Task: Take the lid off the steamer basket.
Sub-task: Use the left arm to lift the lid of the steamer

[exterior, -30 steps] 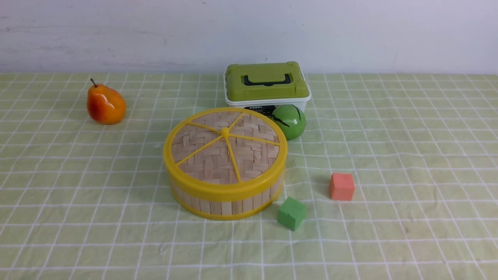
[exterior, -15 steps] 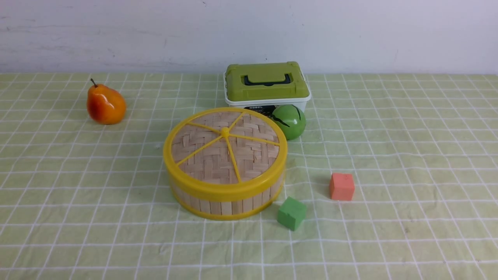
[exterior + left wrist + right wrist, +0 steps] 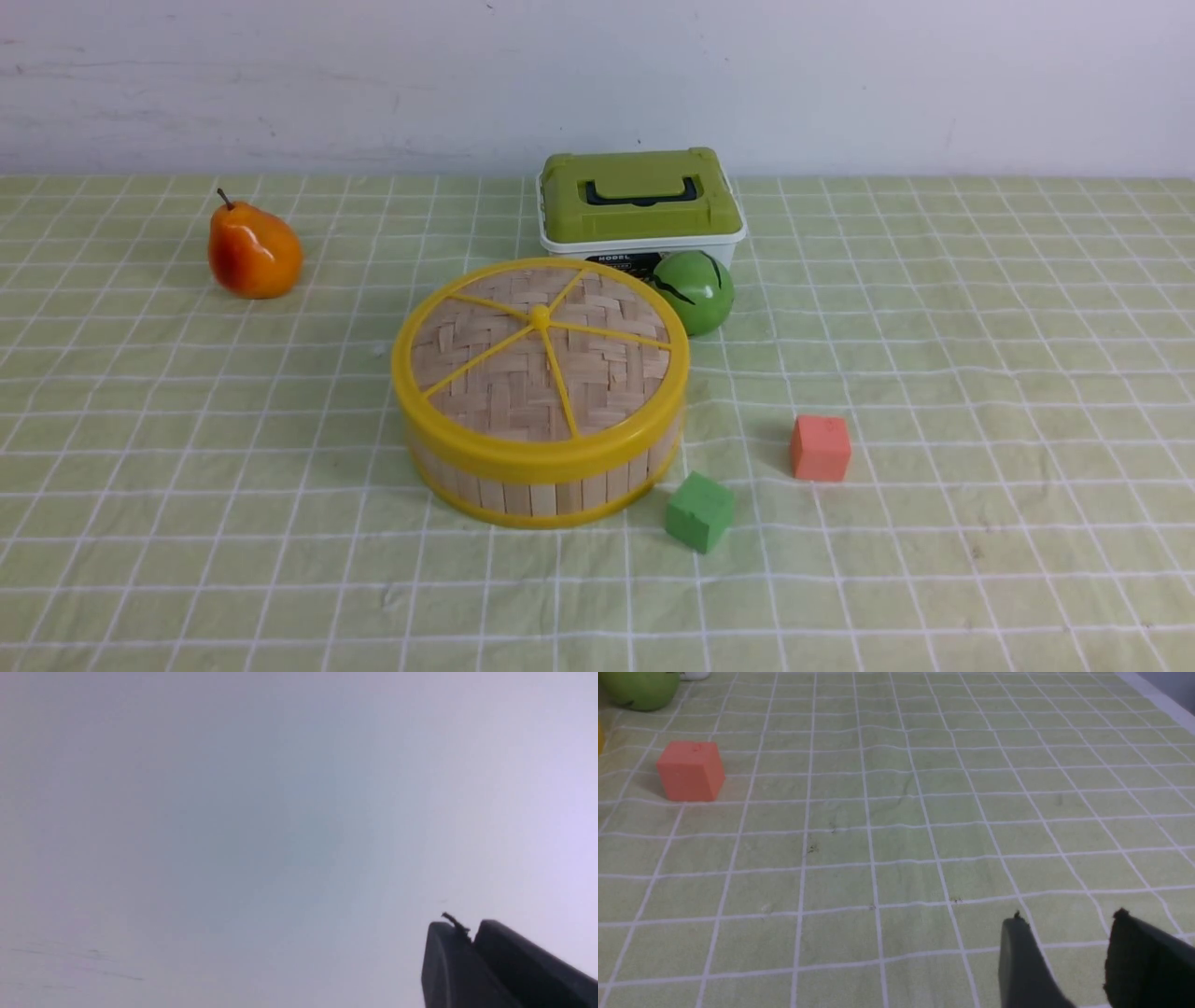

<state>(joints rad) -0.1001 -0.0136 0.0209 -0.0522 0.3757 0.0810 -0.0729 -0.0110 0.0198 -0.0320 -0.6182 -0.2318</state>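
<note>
The lid (image 3: 540,359), a woven bamboo disc with yellow rim, spokes and centre knob, sits closed on the steamer basket (image 3: 551,490) in the middle of the table. Neither gripper shows in the front view. In the left wrist view my left gripper (image 3: 467,931) is shut and empty, pointing at a plain grey wall. In the right wrist view my right gripper (image 3: 1066,921) is open and empty, low over bare green checked cloth, well to the right of the basket, which just shows at the left edge of that view.
An orange pear (image 3: 253,250) lies back left. A white box with green lid (image 3: 639,201) stands behind the basket, with a green ball (image 3: 695,291) beside it. A green cube (image 3: 700,511) and an orange cube (image 3: 821,448) (image 3: 690,771) lie right of the basket.
</note>
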